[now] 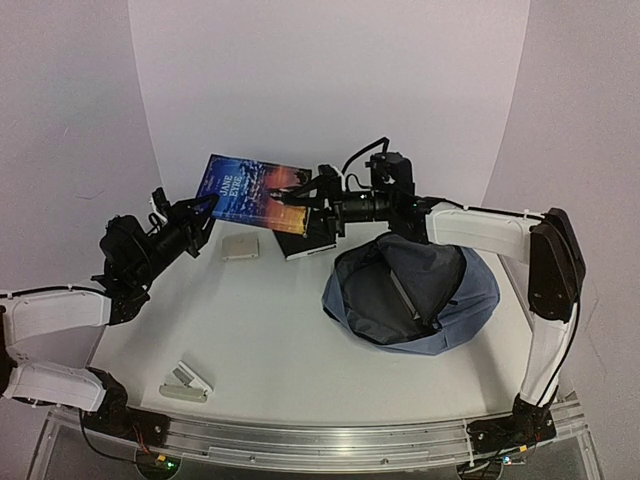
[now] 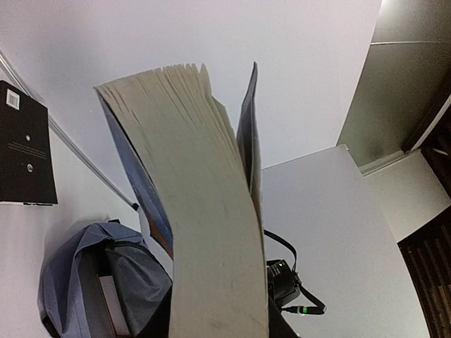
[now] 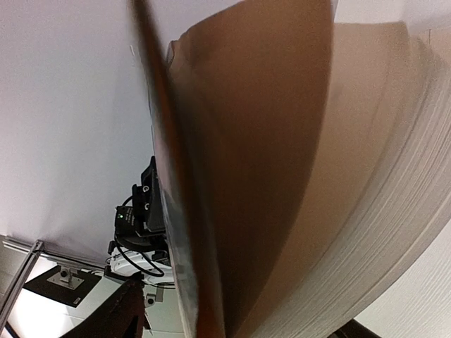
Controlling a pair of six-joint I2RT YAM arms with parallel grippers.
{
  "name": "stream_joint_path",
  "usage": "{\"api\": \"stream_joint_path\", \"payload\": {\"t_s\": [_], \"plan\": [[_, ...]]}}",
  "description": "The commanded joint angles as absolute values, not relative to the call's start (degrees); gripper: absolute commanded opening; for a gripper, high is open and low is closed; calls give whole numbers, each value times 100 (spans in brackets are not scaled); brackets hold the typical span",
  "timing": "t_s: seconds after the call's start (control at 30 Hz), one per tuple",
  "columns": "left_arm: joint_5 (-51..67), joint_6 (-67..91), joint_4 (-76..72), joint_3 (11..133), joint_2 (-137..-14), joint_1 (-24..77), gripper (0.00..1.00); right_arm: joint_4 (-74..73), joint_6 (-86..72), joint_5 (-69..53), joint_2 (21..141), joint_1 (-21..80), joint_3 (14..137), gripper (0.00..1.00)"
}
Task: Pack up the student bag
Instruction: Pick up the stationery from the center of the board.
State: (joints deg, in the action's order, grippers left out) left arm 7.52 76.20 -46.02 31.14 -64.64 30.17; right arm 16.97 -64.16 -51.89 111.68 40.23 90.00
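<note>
A blue paperback book (image 1: 250, 190) hangs in the air above the back of the table, held at its left end only. My left gripper (image 1: 205, 205) is shut on its left edge, and in the left wrist view the fanned pages (image 2: 204, 211) rise straight out of the jaws. My right gripper (image 1: 306, 196) is open around the right edge, where cover and pages (image 3: 282, 176) fill the right wrist view and hide the fingers. The student bag (image 1: 420, 290), blue-grey with its top gaping on dark lining, lies right of centre, below and to the right of the book (image 2: 70, 267).
A black book (image 1: 310, 240) lies flat behind the bag's left side (image 2: 25, 144). A small white pad (image 1: 240, 246) lies near the back left. A pale stapler-like object (image 1: 185, 383) sits at the front left. White walls enclose the table.
</note>
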Motion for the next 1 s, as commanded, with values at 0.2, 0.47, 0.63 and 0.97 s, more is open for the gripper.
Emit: {"api": "stream_joint_path", "payload": {"t_s": [0.2,0.47,0.63,0.97], "plan": [[2036,7341,-4367,3773,-6411,3278,7,2474,-6244,-4998,11077,3618,9062,36],[2637,5671,-995,4979,-6288,3289,89,2374,-5568,-5531,10365,3247,8350,0],[3180,4697,221,5492,-6397,3251,100,2390,-5544,-6369,9940,3141,8075,0],[4601,4788,-693,5252,-6691,3234,89,2408,-5476,-7192,9140,3149,7246,0]]}}
